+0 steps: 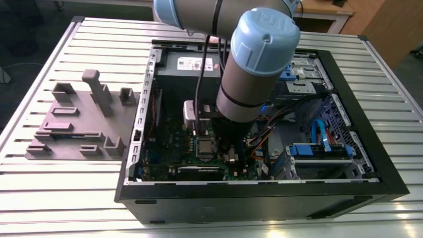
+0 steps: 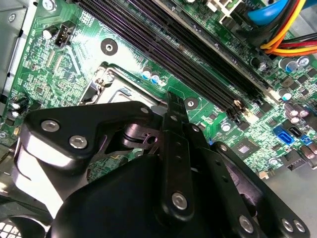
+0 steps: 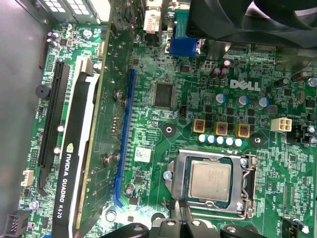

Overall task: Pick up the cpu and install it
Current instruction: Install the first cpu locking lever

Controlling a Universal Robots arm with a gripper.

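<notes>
Inside its socket frame [image 3: 210, 181] lies the square silver cpu [image 3: 210, 180]; hand [image 3: 179, 214] state unclear.

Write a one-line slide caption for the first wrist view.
The cpu lies inside the metal socket frame on the green motherboard, the gripper just beside the frame's edge.

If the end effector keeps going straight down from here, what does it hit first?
Probably the socket frame around the cpu, or the green board beside it; the end effector hangs at the frame's edge, though depth is unclear.
</notes>
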